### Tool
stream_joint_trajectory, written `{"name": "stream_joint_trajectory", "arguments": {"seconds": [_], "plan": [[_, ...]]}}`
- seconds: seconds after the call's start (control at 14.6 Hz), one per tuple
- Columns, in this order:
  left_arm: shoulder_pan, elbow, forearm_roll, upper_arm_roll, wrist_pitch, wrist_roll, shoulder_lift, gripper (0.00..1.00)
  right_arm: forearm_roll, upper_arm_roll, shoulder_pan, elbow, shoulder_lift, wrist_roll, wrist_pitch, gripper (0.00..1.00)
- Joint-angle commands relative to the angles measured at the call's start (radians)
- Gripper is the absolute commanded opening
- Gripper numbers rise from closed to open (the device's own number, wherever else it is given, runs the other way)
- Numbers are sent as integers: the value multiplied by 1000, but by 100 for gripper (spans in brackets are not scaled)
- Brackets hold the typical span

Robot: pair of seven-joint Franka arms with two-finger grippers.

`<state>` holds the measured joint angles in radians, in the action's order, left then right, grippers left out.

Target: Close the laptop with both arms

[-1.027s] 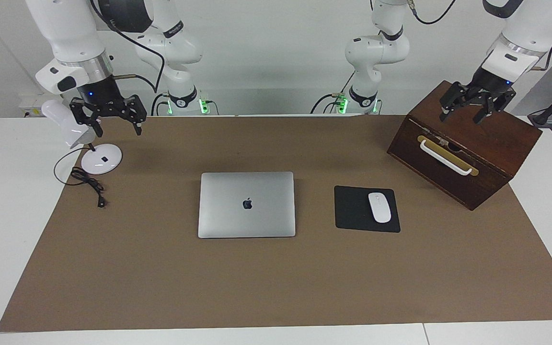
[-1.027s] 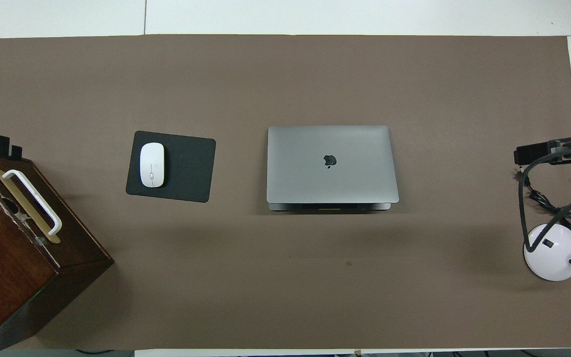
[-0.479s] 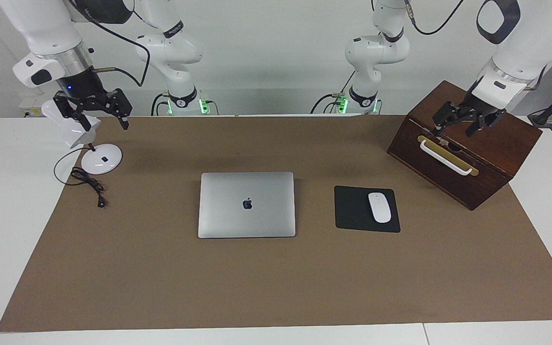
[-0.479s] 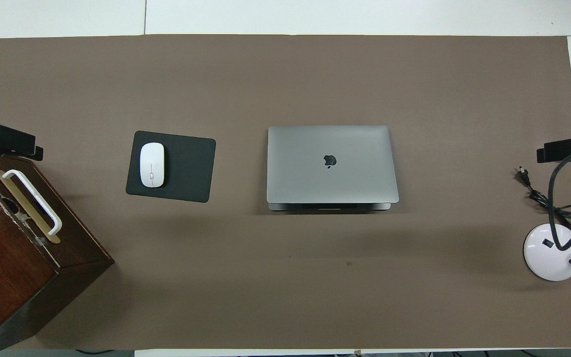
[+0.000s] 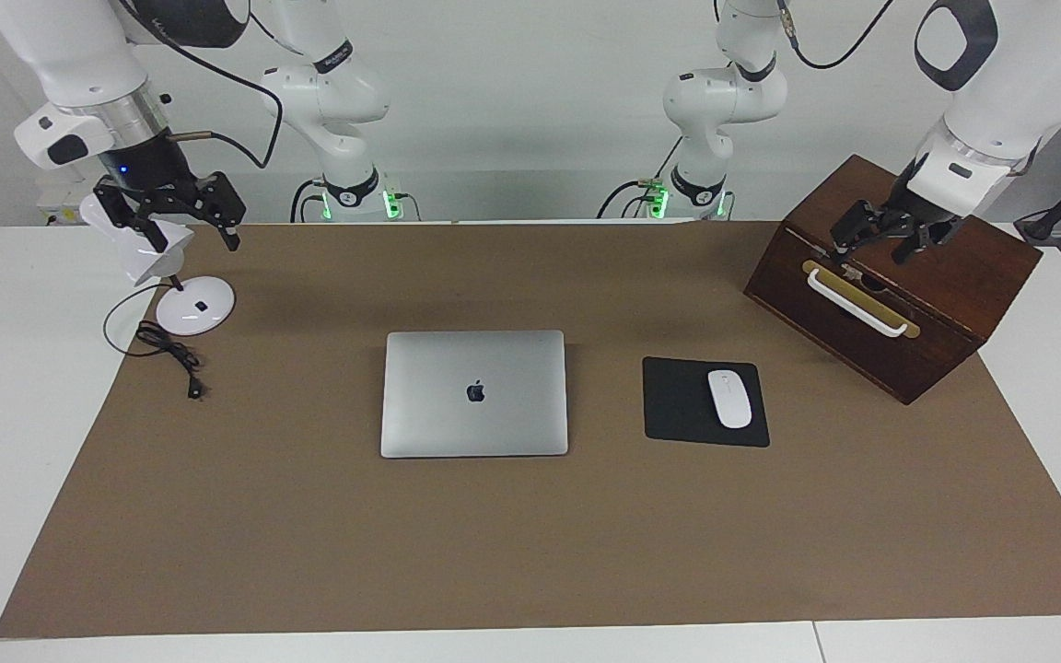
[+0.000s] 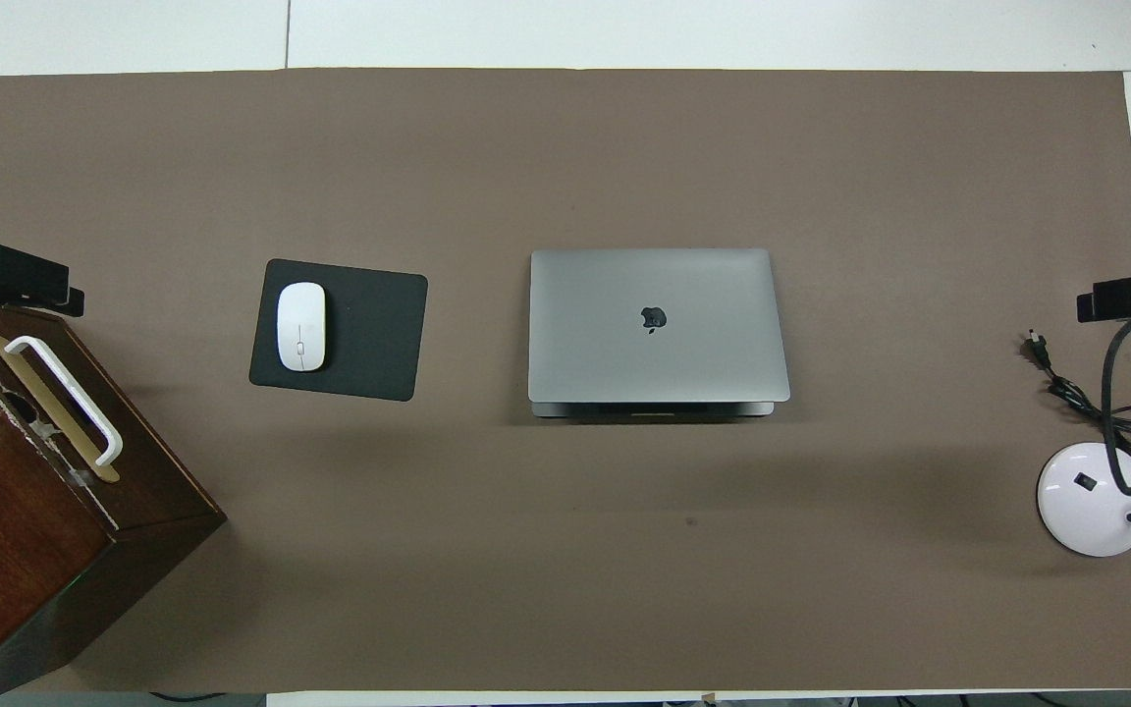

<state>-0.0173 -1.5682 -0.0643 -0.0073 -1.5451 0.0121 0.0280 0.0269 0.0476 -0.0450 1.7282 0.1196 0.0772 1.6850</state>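
The laptop lies lid-down mid-mat, so the job looks finished, which is likely why the left gripper hangs over the box and the right gripper by the lamp, both spread and empty, clear of it at the worktop's ends.

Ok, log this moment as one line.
thin silver-grey laptop: lid down | right gripper: open, over white desk lamp | left gripper: over dark wooden box

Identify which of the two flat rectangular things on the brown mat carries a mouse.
The black mouse pad, lying beside the laptop toward the left arm's end of the table, carries the white mouse. The silver laptop has nothing on its lid.
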Motion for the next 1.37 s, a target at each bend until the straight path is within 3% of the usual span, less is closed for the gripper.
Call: {"name": "stream_joint_trajectory", "arguments": {"seconds": [0.0, 1.3], "plan": [[10, -21, 33, 3, -18, -12, -11, 100, 16, 14, 7, -22, -12, 35, -19, 100], [4, -30, 44, -2, -26, -4, -17, 100, 7, -3, -4, -7, -12, 32, -18, 100]]}}
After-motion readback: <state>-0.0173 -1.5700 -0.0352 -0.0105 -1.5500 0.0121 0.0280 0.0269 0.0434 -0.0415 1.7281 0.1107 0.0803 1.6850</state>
